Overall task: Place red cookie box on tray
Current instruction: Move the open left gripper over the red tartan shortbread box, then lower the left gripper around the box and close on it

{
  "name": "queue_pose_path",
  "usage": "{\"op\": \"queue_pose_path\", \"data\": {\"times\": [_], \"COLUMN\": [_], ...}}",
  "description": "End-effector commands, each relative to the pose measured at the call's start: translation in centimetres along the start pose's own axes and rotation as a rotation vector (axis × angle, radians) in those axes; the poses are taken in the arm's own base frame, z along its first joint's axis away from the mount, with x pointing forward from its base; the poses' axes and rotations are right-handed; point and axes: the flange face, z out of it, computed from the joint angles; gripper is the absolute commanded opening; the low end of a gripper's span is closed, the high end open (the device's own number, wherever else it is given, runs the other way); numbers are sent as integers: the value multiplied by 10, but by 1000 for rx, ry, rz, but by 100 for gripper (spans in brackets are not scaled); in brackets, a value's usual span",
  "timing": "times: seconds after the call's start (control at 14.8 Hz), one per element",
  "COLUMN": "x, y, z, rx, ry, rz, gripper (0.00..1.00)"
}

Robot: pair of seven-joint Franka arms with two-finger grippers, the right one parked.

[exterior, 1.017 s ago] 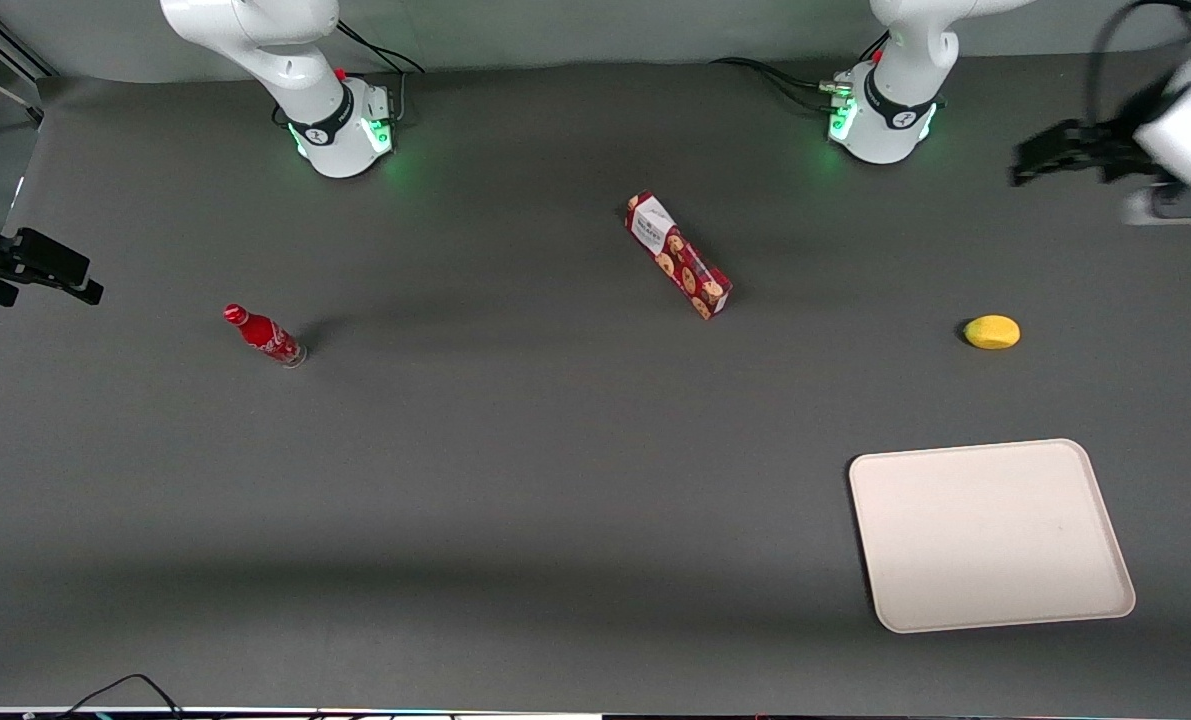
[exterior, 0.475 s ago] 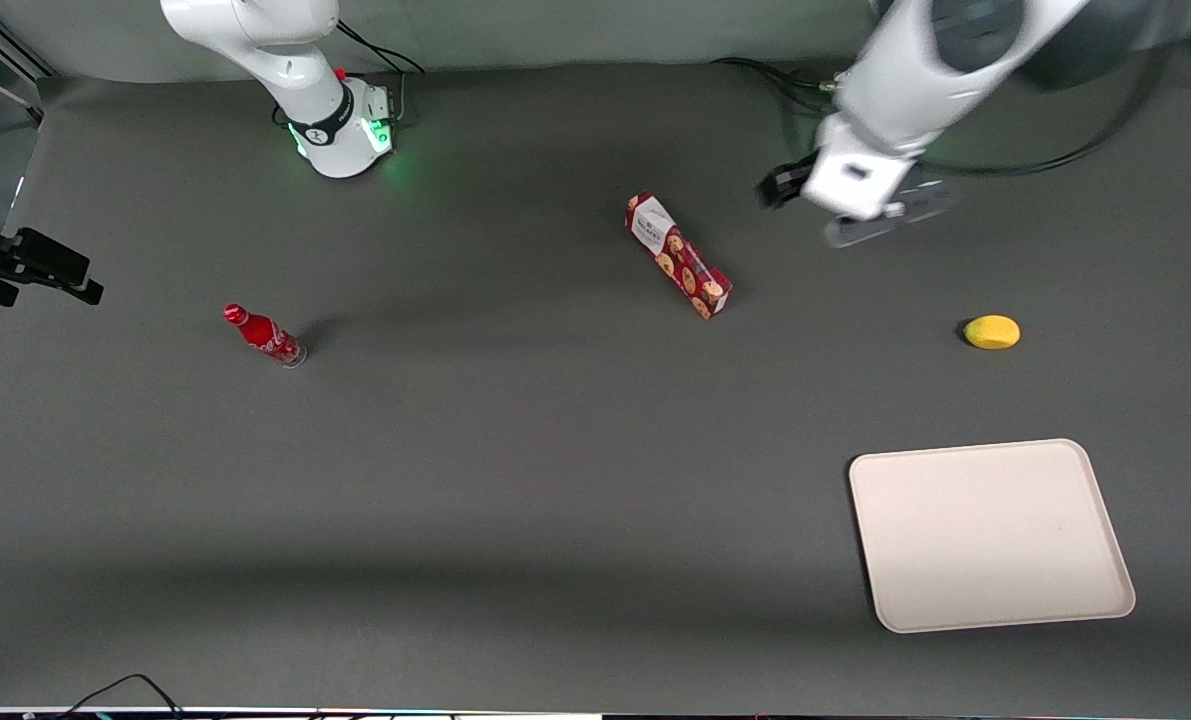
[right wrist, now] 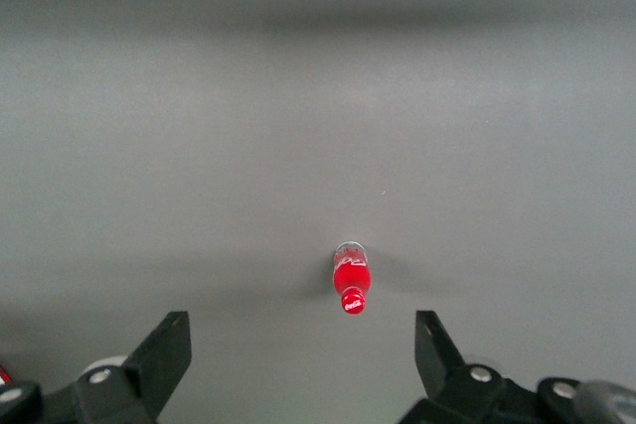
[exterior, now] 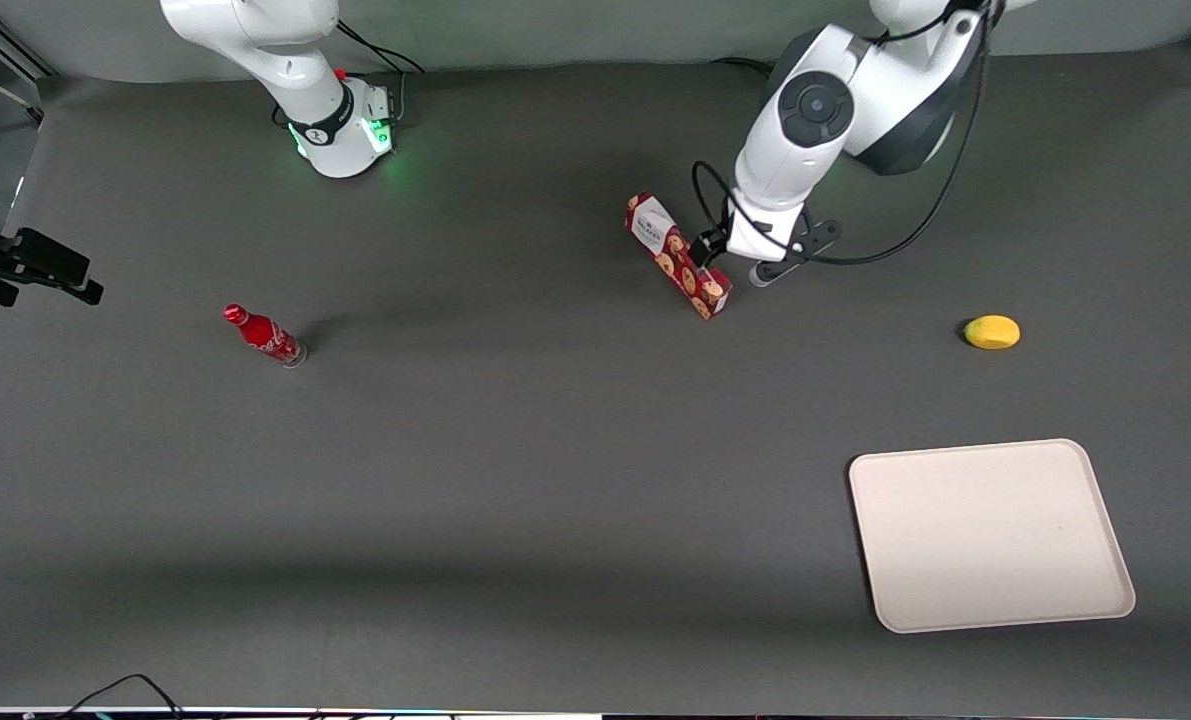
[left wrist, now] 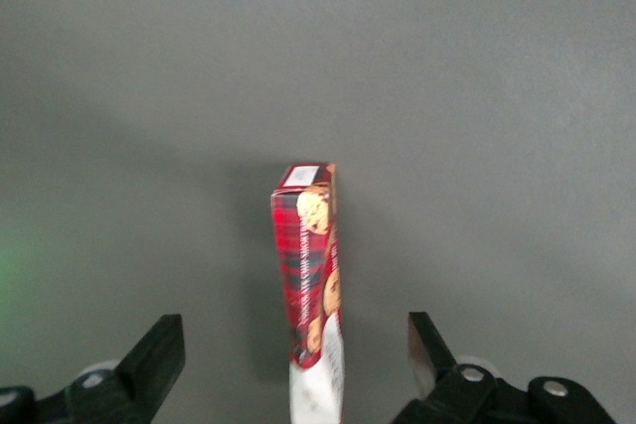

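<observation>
Red cookie box (left wrist: 316, 275) lies well below the spread fingers (left wrist: 154, 356) of the gripper (exterior: 712, 258) (fingertips cut off).

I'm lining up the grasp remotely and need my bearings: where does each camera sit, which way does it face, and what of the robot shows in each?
Front view: high, facing both arm bases over the dark grey table; shows the gripper at the long dark-red cookie box, the cream tray.
Left wrist view: looks down past open fingers onto that box.
Right wrist view: parked, sees a small red soda bottle.
Shared: the box by front and left wrist views; the bottle by front and right wrist views.
</observation>
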Motion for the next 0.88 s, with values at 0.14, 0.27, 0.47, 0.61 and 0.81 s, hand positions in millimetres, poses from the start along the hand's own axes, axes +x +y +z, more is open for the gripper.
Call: {"op": "queue_pose_path", "data": {"times": [0.14,0.27,0.47,0.61,0.81], "x": [-17,-21,-25,-35,-44], "y": [6,9,8,13,14], "z": [78,99,123,129,133], "rx": [-27,-7,25,-2,-1], "ry": [32,61,126,127,123], "rz": [-66,-83,-110,-130,-124], "gripper": [100,100,100,100,100]}}
